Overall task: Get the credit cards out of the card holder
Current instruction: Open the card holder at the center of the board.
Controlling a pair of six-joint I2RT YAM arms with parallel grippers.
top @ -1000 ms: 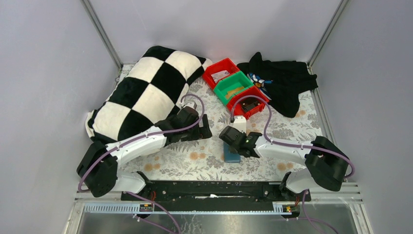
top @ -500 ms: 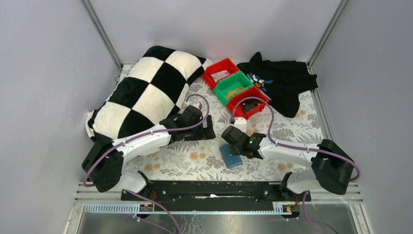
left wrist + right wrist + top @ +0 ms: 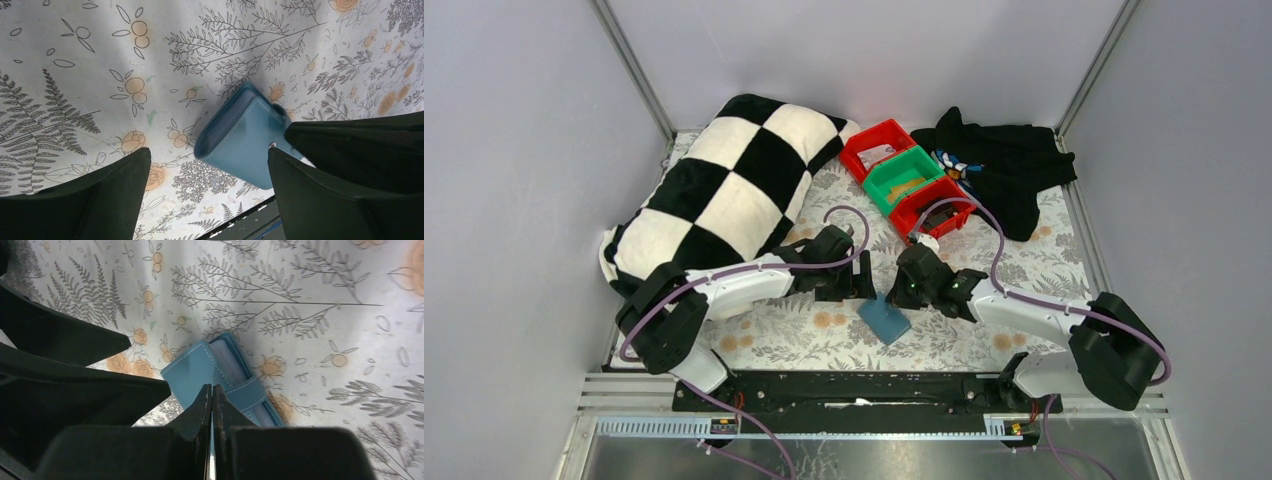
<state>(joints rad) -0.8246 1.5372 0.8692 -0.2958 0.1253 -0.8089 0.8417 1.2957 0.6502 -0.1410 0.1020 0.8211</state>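
Top external shows the card holder [image 3: 884,320] lying on the floral cloth [image 3: 804,335], turned cornerwise, near the middle of the near edge. Its far corner sits under the right gripper [image 3: 211,390]. That gripper's 2 fingers are pressed together, tips over the teal cover beside its stitched strap. We cannot tell whether any thin flap is caught between them. The right arm stretches low from its base toward the left, wrist tipped down.

Just left of the holder hangs the left gripper [image 3: 208,150], fingers spread wide and gripping nothing. Its arm lies low across the cloth, pointing right.

From the left wrist we see the holder folded, one rounded corner toward us, lying nearer 1 finger than the middle of the gap, with the other gripper dark behind it. Only the right wrist shows pale layers between the 2 panels.

Farther back lie a checked pillow [image 3: 724,190], 3 bins [image 3: 906,178] and a black garment [image 3: 1009,170].
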